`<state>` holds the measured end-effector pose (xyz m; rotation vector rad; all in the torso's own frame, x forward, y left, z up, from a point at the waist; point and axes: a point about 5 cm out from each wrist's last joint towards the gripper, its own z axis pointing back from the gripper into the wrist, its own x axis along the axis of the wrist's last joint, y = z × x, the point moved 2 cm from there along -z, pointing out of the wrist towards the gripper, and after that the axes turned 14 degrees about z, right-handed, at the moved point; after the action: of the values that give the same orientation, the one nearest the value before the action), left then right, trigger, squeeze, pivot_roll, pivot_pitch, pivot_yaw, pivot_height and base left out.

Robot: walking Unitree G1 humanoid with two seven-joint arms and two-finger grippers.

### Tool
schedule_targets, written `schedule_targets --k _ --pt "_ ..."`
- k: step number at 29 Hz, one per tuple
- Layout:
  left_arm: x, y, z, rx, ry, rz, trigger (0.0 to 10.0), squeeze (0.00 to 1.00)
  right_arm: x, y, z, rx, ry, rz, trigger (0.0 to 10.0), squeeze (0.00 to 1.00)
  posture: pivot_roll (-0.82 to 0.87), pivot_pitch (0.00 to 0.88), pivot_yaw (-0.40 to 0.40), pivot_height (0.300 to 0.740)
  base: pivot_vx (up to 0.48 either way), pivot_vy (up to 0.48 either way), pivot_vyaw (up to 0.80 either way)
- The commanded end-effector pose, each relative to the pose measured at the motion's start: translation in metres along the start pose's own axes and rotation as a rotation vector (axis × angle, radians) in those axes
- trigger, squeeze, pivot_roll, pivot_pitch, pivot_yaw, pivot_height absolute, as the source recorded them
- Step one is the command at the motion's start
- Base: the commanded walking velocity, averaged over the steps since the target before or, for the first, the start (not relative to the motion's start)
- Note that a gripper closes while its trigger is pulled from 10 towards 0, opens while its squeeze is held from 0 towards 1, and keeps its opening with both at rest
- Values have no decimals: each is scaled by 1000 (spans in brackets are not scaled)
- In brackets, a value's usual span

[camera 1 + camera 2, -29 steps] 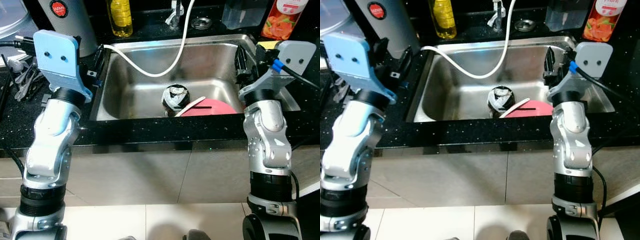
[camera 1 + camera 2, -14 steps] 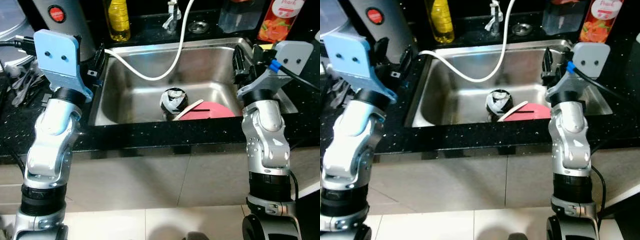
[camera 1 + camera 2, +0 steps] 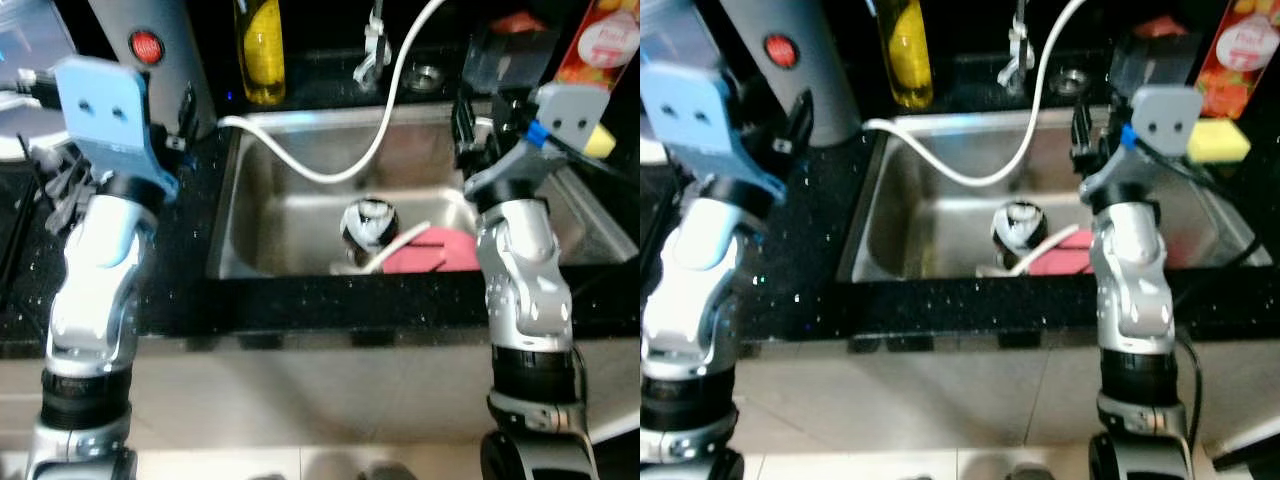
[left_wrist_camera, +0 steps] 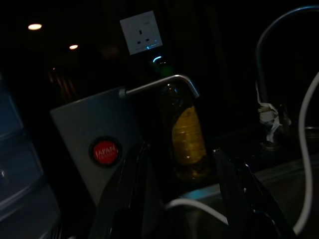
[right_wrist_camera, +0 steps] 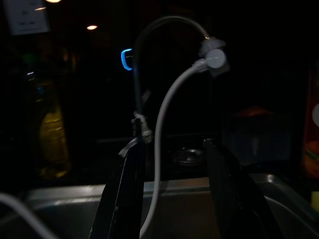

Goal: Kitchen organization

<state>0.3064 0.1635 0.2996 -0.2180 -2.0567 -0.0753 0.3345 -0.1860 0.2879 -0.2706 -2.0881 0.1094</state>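
- Your left gripper (image 4: 182,199) is up at the left edge of the sink (image 3: 290,215), over the black counter (image 3: 190,250); fingers (image 4: 124,194) apart, nothing between them.
- Along the left gripper you're looking at a yellow bottle (image 4: 185,137) and a grey jug (image 4: 94,144) with a red round label, both behind the sink's left corner.
- Your right gripper (image 5: 174,194) is up at the right edge of the sink, fingers (image 5: 127,194) apart, holding nothing.
- Through the right gripper you see the tap (image 5: 149,59) and a white hose (image 5: 162,139) coming off its spout down into the sink.
- In the sink: a round black-and-white thing (image 3: 367,222) near the middle, can't tell what it is.
- A red plate (image 3: 435,252) lies just beside it, toward the right, at the front of the basin.
- A white stick-like utensil (image 3: 400,243) rests across the plate's edge, leaning by the round thing.
- The white hose (image 3: 330,165) loops from the left rim across the basin and up to the tap.
- Yellow sponge (image 3: 1218,140) sits on the counter right of the sink, near your right arm.
- Orange-red carton (image 3: 598,45) and a clear container (image 3: 505,55) stand behind the sink's right corner.
- Head views are a bit blurred.
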Motion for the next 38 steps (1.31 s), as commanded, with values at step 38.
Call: schedule_targets --k 38 --pt "-21 79 -8 356 316 -118 10000 0 -14 -53 -19 -102 82 118 10000 0 -75 98 116 740 45 0 0"
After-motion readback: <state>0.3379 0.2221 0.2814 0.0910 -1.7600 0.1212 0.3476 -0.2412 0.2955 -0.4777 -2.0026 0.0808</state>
